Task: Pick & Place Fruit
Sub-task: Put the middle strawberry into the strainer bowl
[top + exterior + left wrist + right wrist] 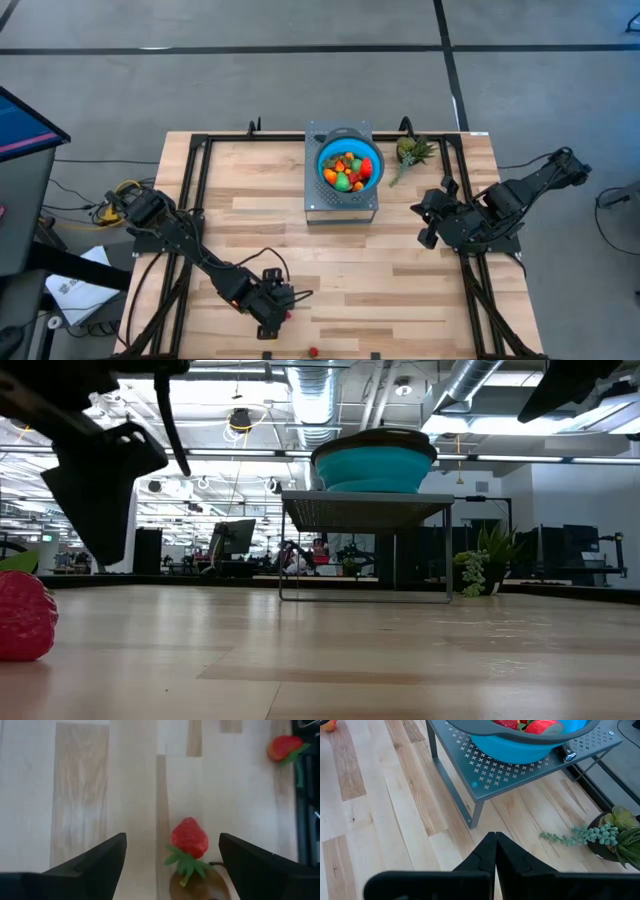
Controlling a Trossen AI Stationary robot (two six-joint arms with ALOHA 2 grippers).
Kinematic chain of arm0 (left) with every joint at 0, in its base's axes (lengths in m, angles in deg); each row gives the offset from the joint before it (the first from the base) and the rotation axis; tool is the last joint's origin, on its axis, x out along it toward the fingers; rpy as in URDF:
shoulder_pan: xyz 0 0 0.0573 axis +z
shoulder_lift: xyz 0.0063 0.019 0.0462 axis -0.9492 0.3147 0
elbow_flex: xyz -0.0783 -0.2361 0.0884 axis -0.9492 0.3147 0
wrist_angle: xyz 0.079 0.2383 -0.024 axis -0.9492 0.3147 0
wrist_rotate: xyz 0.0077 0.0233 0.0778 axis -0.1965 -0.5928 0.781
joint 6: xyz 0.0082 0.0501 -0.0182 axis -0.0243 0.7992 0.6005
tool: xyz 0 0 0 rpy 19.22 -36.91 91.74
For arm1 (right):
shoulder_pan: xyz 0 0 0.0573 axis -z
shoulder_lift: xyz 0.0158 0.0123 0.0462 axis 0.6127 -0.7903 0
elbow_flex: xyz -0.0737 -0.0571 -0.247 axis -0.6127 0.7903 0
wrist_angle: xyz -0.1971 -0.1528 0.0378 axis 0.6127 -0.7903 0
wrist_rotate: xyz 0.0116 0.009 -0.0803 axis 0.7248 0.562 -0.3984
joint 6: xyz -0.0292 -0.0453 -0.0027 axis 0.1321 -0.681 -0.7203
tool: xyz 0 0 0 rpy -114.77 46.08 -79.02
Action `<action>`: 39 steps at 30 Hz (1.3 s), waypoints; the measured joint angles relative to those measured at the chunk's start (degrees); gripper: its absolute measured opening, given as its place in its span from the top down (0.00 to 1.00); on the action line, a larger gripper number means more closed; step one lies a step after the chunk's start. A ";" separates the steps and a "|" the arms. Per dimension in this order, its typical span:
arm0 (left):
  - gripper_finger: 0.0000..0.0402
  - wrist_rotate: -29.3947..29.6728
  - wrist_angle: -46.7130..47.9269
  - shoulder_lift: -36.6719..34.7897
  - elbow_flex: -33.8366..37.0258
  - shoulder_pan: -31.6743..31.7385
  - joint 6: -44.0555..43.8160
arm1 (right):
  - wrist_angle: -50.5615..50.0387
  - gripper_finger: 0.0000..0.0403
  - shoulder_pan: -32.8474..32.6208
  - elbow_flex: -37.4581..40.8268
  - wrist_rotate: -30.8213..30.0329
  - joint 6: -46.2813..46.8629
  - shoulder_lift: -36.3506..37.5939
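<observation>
The left arm is laid diagonally across the table from its base at nine o'clock toward six o'clock, and the left gripper (283, 312) is held low over the boards near the front edge, its fingers (95, 865) spread wide with nothing clasped. Between them in the left wrist view a red strawberry (189, 838) is seen lying on the wood, leaves toward the wrist, touching a brown fruit (199, 887) that is partly cut off by the frame; neither finger is in contact with it. A second strawberry (284, 747) is lodged farther off beside the dark frame rail (306, 795), at six o'clock, at the table's (400, 290) very front edge. Open planking is left between the gripper and the centre. At twelve o'clock a perforated grey stand (340, 205) is placed, carrying the blue bowl (350, 165), which is filled with red, orange and green fruit (346, 172). Just right of the stand, at one o'clock, a small potted plant (410, 152) is set by the back rail. The right arm is folded at three o'clock over the right rail, the right gripper (428, 222) being pointed toward the stand with fingers (495, 852) pressed together, empty, well apart from the bowl.
</observation>
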State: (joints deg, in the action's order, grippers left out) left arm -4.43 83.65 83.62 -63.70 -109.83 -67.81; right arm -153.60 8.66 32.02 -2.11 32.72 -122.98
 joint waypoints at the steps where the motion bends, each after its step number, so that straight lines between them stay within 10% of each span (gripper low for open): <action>1: 0.23 0.00 0.12 0.00 0.20 0.00 0.00 | 0.02 1.00 0.00 0.00 0.00 0.01 0.00; 39: 0.23 -0.09 -7.36 0.02 1.21 0.00 -0.02 | 0.70 1.00 0.00 0.00 0.00 0.07 -0.01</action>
State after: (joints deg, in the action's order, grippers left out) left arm -4.52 76.29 83.65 -62.49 -109.83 -67.83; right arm -152.90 8.66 32.02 -2.11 32.78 -123.00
